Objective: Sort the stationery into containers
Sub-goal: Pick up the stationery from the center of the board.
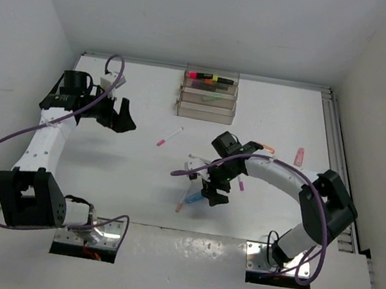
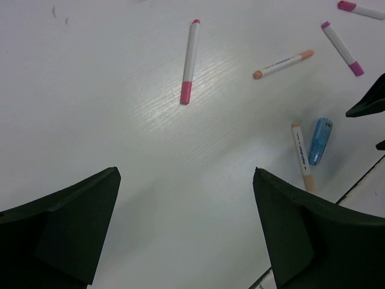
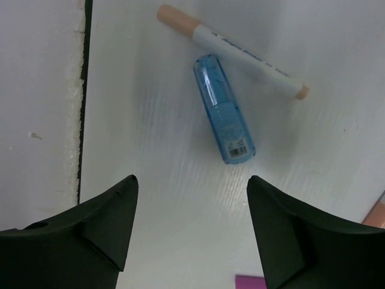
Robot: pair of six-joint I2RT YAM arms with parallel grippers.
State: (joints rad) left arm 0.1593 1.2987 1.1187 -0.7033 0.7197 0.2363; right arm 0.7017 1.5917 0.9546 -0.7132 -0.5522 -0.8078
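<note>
The containers [image 1: 209, 94] stand stepped at the back middle, with highlighters [image 1: 208, 78] in the rearmost tray. My right gripper [image 1: 213, 195] [image 3: 191, 178] hovers open over the table with nothing between its fingers. A blue piece [image 3: 224, 109] [image 1: 193, 199] lies just beyond its fingertips, beside a white pen with peach ends [image 3: 234, 51]. My left gripper [image 1: 121, 115] [image 2: 186, 171] is open and empty at the left. In front of it lie a pink-capped pen [image 2: 189, 62] [image 1: 169, 136], an orange-tipped pen [image 2: 283, 64] and a purple-ended pen [image 2: 341, 48].
A peach piece [image 1: 299, 156] lies at the right near the metal rail [image 1: 336, 137]. A dark seam [image 3: 81, 120] marks the table's near edge close to the right gripper. White walls enclose the table on the left, back and right.
</note>
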